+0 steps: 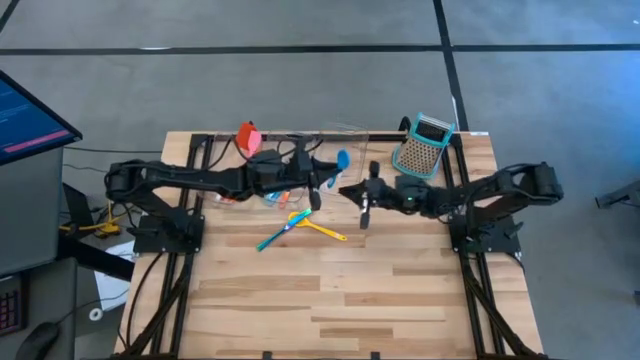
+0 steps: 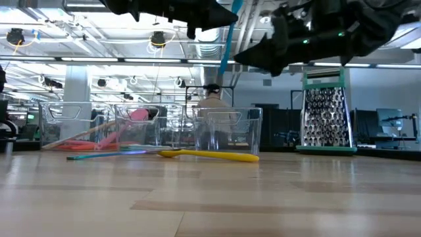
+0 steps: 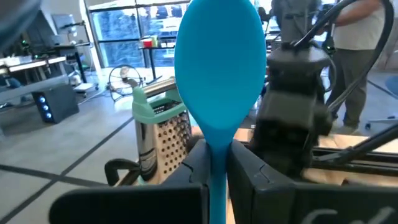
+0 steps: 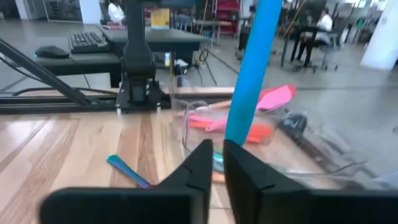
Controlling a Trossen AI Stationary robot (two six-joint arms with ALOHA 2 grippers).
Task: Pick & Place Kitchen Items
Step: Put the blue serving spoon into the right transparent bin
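Bins: three clear bins [image 2: 72,125] stand in a row at the back of the table [image 1: 380,300]; pink and orange utensils already lie in the ones toward the left
Orange spatula [image 1: 248,135]: sticks up at the back left, by the bins
Left gripper [image 3: 217,158]: raised over the middle of the table, fingers clamped on the handle of the blue spoon [image 3: 217,68], bowl end up
Blue spoon position: off the table, upright between the two arms, with its handle running down close to the right gripper
Loose utensils: a yellow spoon [image 2: 210,155] and a teal one [image 1: 272,238] lie crossed on the wood in front of the bins, not yet picked up
Right gripper [image 4: 216,152]: just beside the left one, its tip at the spoon's handle; I cannot tell whether it grips the handle or only stands against it
Grater [image 1: 423,145]: upright at the back right, apart from both arms
Step in hand: likely carrying or passing the blue spoon in mid-air
Next move calls for: one firm grip before the other lets go, then lowering the spoon into a bin without knocking its wall
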